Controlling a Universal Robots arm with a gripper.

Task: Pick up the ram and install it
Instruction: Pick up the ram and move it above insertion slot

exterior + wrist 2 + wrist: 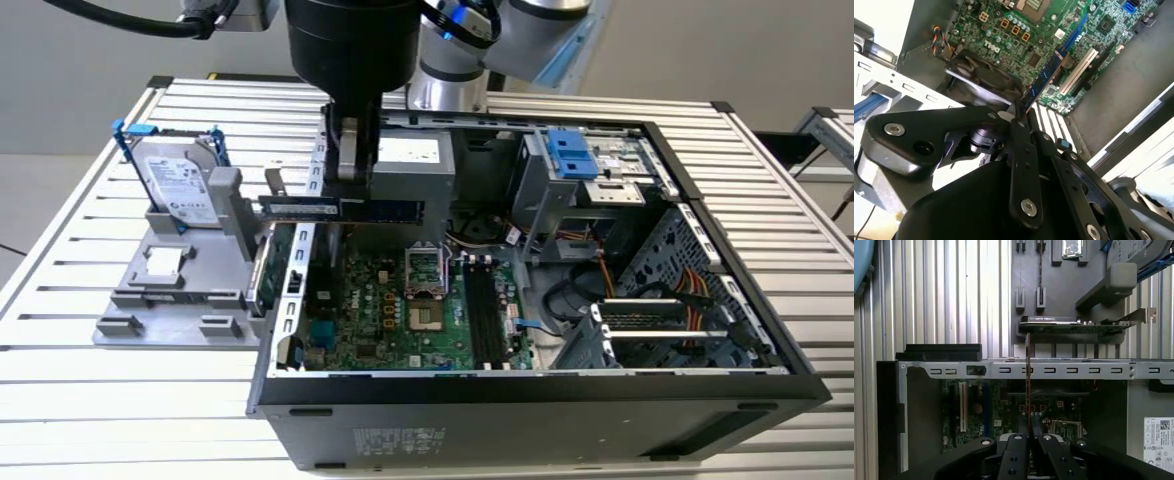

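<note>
the ram hangs pinched between your gripper's fingers, over the open case's rim at about 10 o'clock in the exterior view. it's picked up but not yet seated in the motherboard slots.

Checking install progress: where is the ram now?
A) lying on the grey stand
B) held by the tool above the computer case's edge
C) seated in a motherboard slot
B: in the exterior view the tool grips the ram above the case wall, clear of the motherboard.
</note>
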